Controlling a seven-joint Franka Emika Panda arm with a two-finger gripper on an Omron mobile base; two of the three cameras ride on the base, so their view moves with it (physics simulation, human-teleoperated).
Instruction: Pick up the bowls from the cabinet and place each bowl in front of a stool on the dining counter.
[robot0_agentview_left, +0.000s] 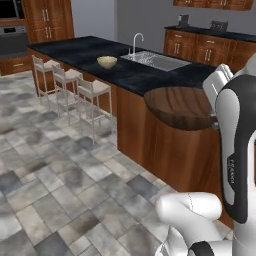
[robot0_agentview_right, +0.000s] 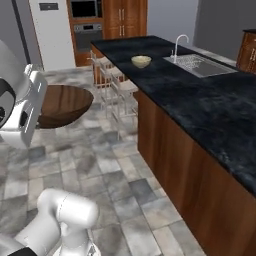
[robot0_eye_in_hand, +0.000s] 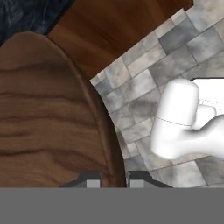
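Two bowls: the brown wooden bowl (robot0_agentview_left: 181, 107), its rim clamped in the gripper (robot0_eye_in_hand: 113, 181), is carried beside the bench (robot0_agentview_left: 160, 75); far ahead, one cream bowl (robot0_agentview_left: 107, 61) sits there near three stools (robot0_agentview_left: 92, 90). The hand view adds the rim between the fingertips (robot0_eye_in_hand: 89, 180).

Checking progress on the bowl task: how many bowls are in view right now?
2. The cream bowl sits on the dining counter near the stools; the wooden bowl is held in the gripper above the floor.

- You see the dark brown wood-grained bowl (robot0_agentview_left: 181, 107) at right centre, upright, in the air.
- The cream bowl (robot0_agentview_left: 107, 61) sits upright on the black marble dining counter (robot0_agentview_left: 75, 50), upper centre.
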